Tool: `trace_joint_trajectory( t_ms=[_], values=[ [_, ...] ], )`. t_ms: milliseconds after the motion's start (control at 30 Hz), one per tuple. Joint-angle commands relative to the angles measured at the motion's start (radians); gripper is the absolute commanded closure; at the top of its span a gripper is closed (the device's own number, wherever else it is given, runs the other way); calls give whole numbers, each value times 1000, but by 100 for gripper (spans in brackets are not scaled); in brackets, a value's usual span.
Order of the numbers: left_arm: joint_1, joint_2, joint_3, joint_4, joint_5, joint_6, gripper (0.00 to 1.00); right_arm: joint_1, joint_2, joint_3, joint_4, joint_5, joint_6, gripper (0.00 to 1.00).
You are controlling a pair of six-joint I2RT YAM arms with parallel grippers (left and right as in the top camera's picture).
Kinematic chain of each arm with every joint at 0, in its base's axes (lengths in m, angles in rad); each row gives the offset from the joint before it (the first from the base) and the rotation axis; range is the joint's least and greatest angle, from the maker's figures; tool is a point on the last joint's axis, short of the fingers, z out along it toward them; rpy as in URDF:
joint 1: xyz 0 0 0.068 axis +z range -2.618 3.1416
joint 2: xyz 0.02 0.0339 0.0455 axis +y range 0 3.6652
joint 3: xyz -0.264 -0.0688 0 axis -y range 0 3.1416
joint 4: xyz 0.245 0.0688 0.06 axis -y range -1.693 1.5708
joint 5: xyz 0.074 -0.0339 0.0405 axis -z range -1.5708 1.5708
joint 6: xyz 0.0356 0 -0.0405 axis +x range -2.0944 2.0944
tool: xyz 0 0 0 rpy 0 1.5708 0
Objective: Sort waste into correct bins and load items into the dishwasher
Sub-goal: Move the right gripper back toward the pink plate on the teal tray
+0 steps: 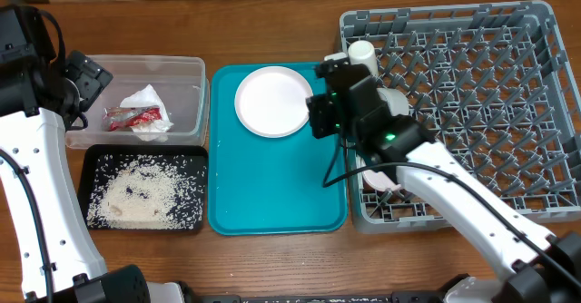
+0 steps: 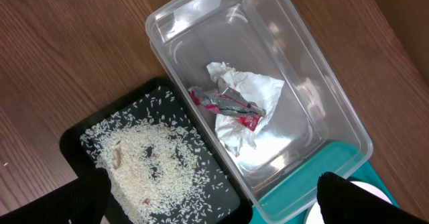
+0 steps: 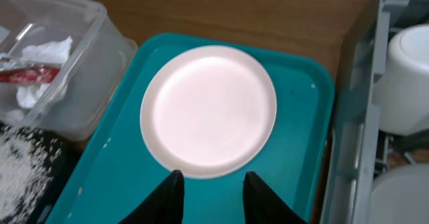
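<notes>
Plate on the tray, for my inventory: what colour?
Pale pink plate, clearest in the right wrist view.

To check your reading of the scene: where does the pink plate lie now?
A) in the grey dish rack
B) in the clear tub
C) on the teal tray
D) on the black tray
C: the pink plate lies flat on the teal tray.

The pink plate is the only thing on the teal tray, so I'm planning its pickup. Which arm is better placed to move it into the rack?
Right. The right gripper hovers at the pink plate's rim, jaws apart, beside the dish rack. The left gripper is over the clear tub.
</notes>
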Motion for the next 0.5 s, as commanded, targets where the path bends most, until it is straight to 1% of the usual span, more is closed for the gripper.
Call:
trace_joint_trajectory(
  t_ms=[0,67,133,233,267,367,467],
  values=[
    [5,2,7,-1,-14,-21,0,0,55,23,46,116,4,62],
    [5,2,7,-1,-14,-21,0,-14,91,43,58,108,-4,61],
    [5,2,7,-1,-14,-21,0,-28,128,83,46,76,-43,60],
    [5,2,7,-1,-13,-21,0,-40,203,200,-11,62,-95,60],
    [5,2,7,-1,-14,-21,0,-43,243,265,-47,63,-110,59],
    [5,2,7,-1,-14,-21,0,-45,320,365,-87,63,-119,59],
    [5,2,7,-1,-14,-21,0,-52,384,388,-59,63,-121,58]
  ],
)
